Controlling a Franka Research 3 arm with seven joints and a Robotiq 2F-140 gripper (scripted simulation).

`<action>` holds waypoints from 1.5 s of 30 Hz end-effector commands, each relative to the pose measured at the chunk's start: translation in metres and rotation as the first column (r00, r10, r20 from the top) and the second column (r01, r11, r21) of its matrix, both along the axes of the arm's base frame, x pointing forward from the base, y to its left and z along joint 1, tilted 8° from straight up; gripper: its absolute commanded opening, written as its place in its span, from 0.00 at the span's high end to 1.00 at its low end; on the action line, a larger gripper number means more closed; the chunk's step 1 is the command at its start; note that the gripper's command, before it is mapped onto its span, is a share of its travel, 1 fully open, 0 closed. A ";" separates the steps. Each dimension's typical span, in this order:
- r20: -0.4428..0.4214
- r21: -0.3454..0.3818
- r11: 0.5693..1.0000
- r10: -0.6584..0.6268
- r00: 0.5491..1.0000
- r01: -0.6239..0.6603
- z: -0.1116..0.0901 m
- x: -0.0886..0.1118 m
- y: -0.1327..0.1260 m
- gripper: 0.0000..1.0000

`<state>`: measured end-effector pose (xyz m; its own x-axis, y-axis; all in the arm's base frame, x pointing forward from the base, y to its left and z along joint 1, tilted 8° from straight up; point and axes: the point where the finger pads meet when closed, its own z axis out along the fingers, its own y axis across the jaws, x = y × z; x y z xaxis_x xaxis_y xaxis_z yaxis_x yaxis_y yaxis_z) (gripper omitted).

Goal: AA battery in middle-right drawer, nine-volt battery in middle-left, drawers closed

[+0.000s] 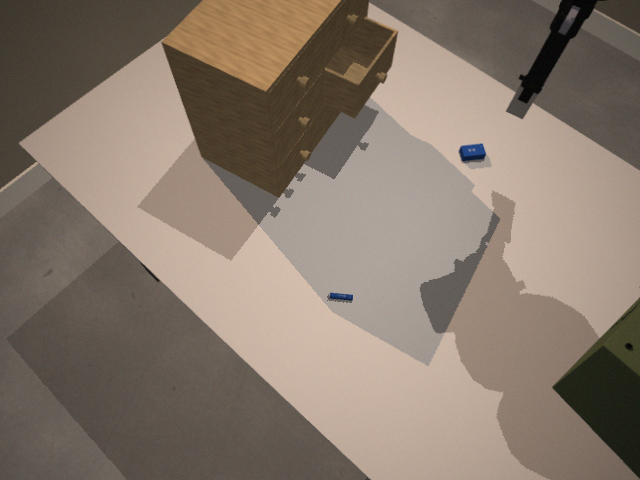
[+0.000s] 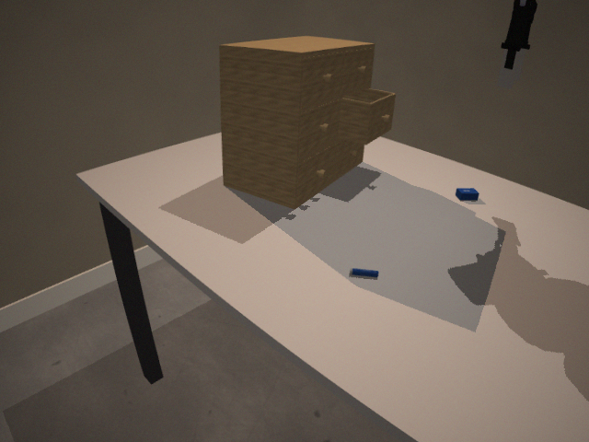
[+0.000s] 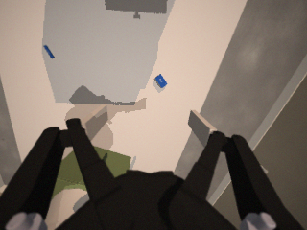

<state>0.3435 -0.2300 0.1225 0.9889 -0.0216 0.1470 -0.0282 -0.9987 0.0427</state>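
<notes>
The wooden chest (image 1: 268, 87) stands at the table's back left; it also shows in the exterior view (image 2: 294, 119). Its middle-row right drawer (image 1: 361, 56) (image 2: 373, 111) is pulled partway out; most of its inside is hidden from view. The other drawers look pushed in. A small blue block, the nine-volt battery (image 1: 472, 151) (image 2: 467, 193) (image 3: 160, 80), lies on the table right of the chest. A slim blue bar (image 1: 340, 296) (image 2: 364, 273) (image 3: 49, 52) lies nearer the front edge. My gripper (image 1: 522, 100) (image 2: 509, 75) (image 3: 149, 114) hangs high above the table's right side, open and empty.
A green box (image 1: 604, 382) stands at the table's right end, also in the wrist view (image 3: 91, 163). The table's long edges run well clear of both blue things. Floor lies beyond the edge under the gripper.
</notes>
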 end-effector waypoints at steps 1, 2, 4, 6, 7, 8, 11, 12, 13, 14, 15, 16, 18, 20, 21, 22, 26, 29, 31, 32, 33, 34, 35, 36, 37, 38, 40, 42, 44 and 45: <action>0.038 -0.006 1.000 0.022 0.999 -0.022 -0.003 0.005 -0.001 0.00; 0.054 -0.007 1.000 0.023 0.998 -0.022 -0.004 0.007 -0.001 0.00; 0.092 -0.008 1.000 0.025 0.995 -0.024 -0.008 0.012 -0.001 0.00; 0.136 -0.010 1.000 0.027 0.990 -0.026 -0.012 0.018 -0.001 0.00; 0.158 -0.010 1.000 0.028 0.987 -0.027 -0.015 0.021 -0.001 0.00; 0.182 -0.011 1.000 0.029 0.983 -0.028 -0.017 0.024 -0.001 0.00; 0.252 -0.014 0.999 0.032 0.967 -0.030 -0.024 0.034 -0.002 0.00; 0.275 -0.015 0.999 0.034 0.961 -0.031 -0.026 0.037 -0.002 0.00; 0.275 -0.015 0.999 0.034 0.961 -0.031 -0.026 0.037 -0.002 0.00; 0.275 -0.015 0.999 0.034 0.961 -0.031 -0.026 0.037 -0.002 0.00; 0.298 -0.016 0.999 0.035 0.954 -0.031 -0.029 0.040 -0.002 0.00; 0.321 -0.017 0.999 0.036 0.946 -0.032 -0.031 0.043 -0.002 0.00; 0.367 -0.019 0.999 0.038 0.929 -0.034 -0.036 0.050 -0.003 0.00; 0.414 -0.021 0.999 0.041 0.909 -0.035 -0.041 0.056 -0.003 0.00; 0.439 -0.022 0.999 0.042 0.897 -0.036 -0.043 0.060 -0.003 0.00; 0.462 -0.023 0.999 0.044 0.886 -0.037 -0.046 0.063 -0.003 0.00; 0.543 -0.027 0.999 0.048 0.839 -0.039 -0.055 0.075 -0.004 0.00; 0.595 -0.030 0.999 0.050 0.802 -0.040 -0.061 0.084 -0.004 0.00; 0.595 -0.030 0.999 0.050 0.802 -0.040 -0.061 0.084 -0.004 0.00; 0.611 -0.031 0.999 0.051 0.790 -0.041 -0.063 0.086 -0.004 0.00; 0.626 -0.032 0.999 0.052 0.778 -0.041 -0.065 0.089 -0.005 0.00; 0.641 -0.033 0.999 0.053 0.766 -0.041 -0.067 0.091 -0.005 0.00; 0.655 -0.034 0.999 0.054 0.754 -0.041 -0.069 0.094 -0.005 0.00; 0.668 -0.035 0.999 0.054 0.742 -0.042 -0.071 0.096 -0.005 0.00; 0.680 -0.036 0.998 0.055 0.731 -0.042 -0.072 0.098 -0.005 0.00; 0.691 -0.037 0.998 0.056 0.721 -0.042 -0.074 0.100 -0.005 0.00; 0.710 -0.038 0.998 0.057 0.702 -0.042 -0.077 0.104 -0.005 0.00; 0.726 -0.039 0.998 0.058 0.686 -0.042 -0.079 0.107 -0.005 0.00; 0.737 -0.040 0.998 0.058 0.673 -0.043 -0.080 0.109 -0.005 0.00; 0.742 -0.040 0.998 0.058 0.668 -0.043 -0.081 0.110 -0.005 0.00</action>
